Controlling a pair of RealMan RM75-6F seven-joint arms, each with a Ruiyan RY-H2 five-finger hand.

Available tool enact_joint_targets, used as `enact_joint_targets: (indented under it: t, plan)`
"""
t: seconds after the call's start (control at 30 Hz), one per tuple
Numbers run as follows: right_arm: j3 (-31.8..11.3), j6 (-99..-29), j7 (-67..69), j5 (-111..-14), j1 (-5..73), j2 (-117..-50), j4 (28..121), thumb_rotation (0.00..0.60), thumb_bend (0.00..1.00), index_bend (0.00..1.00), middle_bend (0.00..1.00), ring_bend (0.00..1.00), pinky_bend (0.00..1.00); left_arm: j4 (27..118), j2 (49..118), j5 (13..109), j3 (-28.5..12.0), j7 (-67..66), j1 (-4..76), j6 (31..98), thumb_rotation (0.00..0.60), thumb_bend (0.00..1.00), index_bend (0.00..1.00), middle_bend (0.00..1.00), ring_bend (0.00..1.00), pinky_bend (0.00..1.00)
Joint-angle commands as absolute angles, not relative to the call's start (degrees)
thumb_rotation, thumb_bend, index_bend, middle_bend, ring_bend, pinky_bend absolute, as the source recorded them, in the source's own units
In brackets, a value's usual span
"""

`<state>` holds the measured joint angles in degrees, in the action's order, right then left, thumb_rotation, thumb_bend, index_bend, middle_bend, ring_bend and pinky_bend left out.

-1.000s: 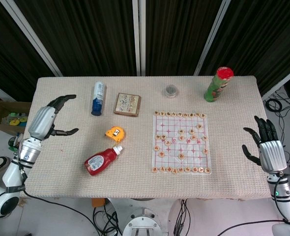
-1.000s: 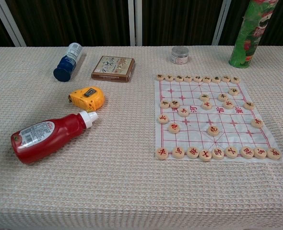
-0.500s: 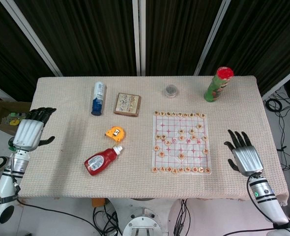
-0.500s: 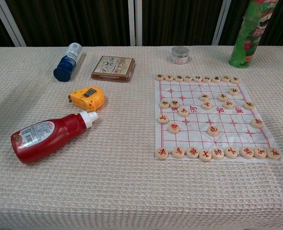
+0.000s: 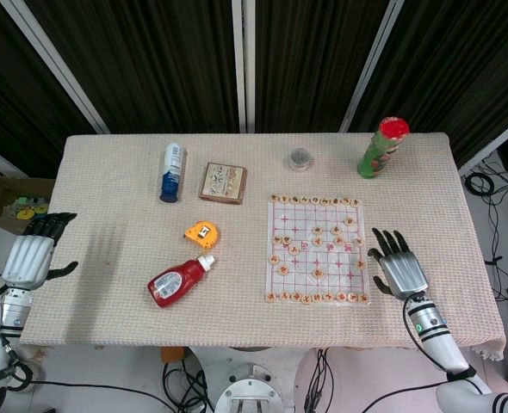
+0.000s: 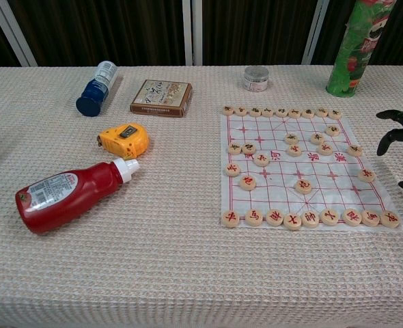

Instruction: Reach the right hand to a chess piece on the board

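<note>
A white chess board (image 5: 316,249) (image 6: 304,167) with red lines lies right of the table's middle, with several round wooden chess pieces (image 5: 318,274) (image 6: 303,186) on it. My right hand (image 5: 398,267) hovers just past the board's right edge, fingers spread and holding nothing. In the chest view only its dark fingertips (image 6: 399,130) enter from the right, near the piece at the board's right side (image 6: 366,175). My left hand (image 5: 32,254) hangs off the table's left edge, fingers extended and holding nothing.
A red ketchup bottle (image 5: 178,280) lies on its side left of the board, with an orange tape measure (image 5: 202,231) above it. A blue-white bottle (image 5: 172,171), a small box (image 5: 223,182), a little jar (image 5: 300,158) and a green can (image 5: 381,146) line the back.
My right hand has moved left from beyond the table's right side to the board's right edge. My left hand has drawn back and down, off the table's left edge.
</note>
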<state>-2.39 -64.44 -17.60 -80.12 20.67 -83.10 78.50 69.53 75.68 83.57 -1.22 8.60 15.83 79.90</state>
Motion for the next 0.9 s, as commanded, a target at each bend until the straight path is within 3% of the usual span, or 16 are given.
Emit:
enact_joint_targets:
  t: [0.03,0.4,0.9]
  plan:
    - [-2.6,-64.0,-18.4,-80.0,21.3,-84.4,77.4,0.6,0.29,0.36,0.0,0.0,0.0,68.4,76.4,84.3,-0.4,9.7,14.7,80.8,0.6,0.15,0.16,0.16,0.13,0.19]
    - [-3.5,-61.4,-20.2,-78.1,23.4,-88.8,74.4,0.6,0.33,0.38,0.0,0.0,0.0,66.7,76.8,86.7,0.2,13.2,13.4,82.1,0.6,0.16,0.16,0.16,0.13,0.19]
    - [-3.7,-63.2,-18.9,-78.4,23.4,-90.5,72.0,0.6,0.33,0.55,0.0,0.0,0.0,67.1,76.6,87.0,-0.2,13.1,13.2,80.7,0.6,0.16,0.16,0.16,0.13,0.19]
